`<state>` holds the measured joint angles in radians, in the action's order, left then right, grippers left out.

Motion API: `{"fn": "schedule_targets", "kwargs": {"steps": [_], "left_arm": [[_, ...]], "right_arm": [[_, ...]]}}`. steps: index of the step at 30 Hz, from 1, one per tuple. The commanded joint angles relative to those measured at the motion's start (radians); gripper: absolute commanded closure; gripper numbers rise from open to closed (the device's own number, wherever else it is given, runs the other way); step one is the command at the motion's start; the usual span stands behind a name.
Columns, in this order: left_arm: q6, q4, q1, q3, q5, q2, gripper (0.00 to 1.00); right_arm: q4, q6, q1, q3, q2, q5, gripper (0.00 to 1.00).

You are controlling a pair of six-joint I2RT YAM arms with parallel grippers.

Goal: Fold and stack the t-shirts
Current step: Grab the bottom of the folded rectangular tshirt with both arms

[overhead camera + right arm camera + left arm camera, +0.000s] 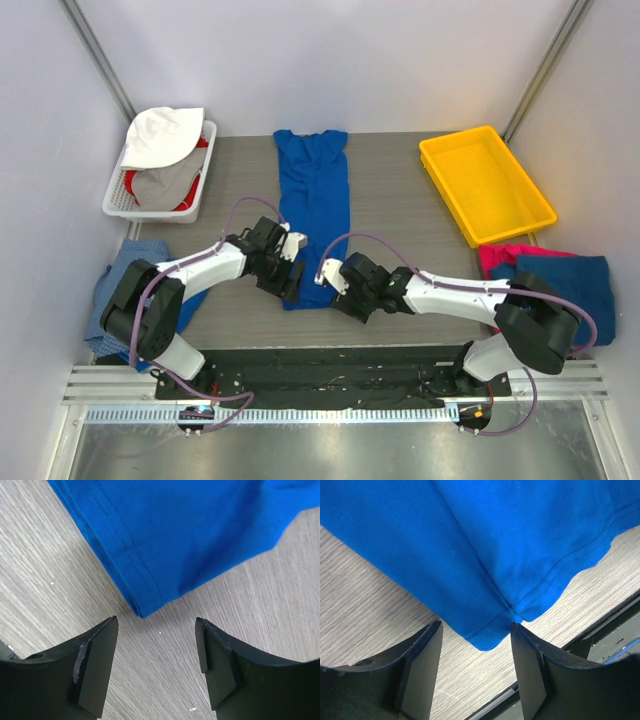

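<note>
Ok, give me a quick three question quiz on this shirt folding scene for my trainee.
1. True or false: the yellow tray holds a folded shirt.
2. Where does the long blue shirt lie? A, in the tray; B, down the middle of the table; C, lifted in the air.
3. Are the left end effector and the right end effector open or shut?
Key: 1 false, it holds nothing. 2 B. 3 both open, one at each near corner of the shirt's hem.
</note>
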<state>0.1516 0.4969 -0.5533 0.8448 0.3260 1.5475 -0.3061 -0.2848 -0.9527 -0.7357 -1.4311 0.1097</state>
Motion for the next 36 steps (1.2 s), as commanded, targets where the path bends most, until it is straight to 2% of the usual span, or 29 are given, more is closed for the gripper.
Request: {"fn": "schedule_targets", "kwargs": {"steps": [1, 12, 18, 24, 27, 28, 31, 36], "left_arm": [[0.011, -0.021, 0.013, 0.005, 0.025, 0.006, 0.41], [0.005, -0.023, 0.013, 0.01, 0.035, 0.016, 0.44], [-0.003, -0.021, 0.012, 0.014, 0.038, 0.017, 0.46], [-0.009, -0.018, 0.004, 0.016, 0.044, 0.02, 0.55], [-0.014, -0.018, 0.003, 0.019, 0.048, 0.023, 0.62], [-0.015, -0.017, 0.001, 0.019, 0.051, 0.025, 0.67], [-0.02, -0.017, 0.0, 0.022, 0.053, 0.026, 0.73], [-0.026, -0.017, -0.007, 0.034, 0.059, 0.029, 0.86]], "right_arm": [[0.067, -0.005, 0.002, -0.024, -0.028, -0.022, 0.3], [0.093, -0.022, 0.005, -0.036, -0.065, -0.022, 0.31], [0.099, -0.028, 0.009, -0.039, -0.078, -0.025, 0.37], [0.108, -0.034, 0.015, -0.044, -0.092, -0.027, 0.51], [0.108, -0.033, 0.015, -0.045, -0.097, -0.031, 0.63], [0.11, -0.033, 0.015, -0.045, -0.097, -0.031, 0.7], [0.105, -0.031, 0.015, -0.047, -0.097, -0.033, 0.8], [0.079, -0.024, 0.015, -0.059, -0.092, -0.051, 0.88]]}}
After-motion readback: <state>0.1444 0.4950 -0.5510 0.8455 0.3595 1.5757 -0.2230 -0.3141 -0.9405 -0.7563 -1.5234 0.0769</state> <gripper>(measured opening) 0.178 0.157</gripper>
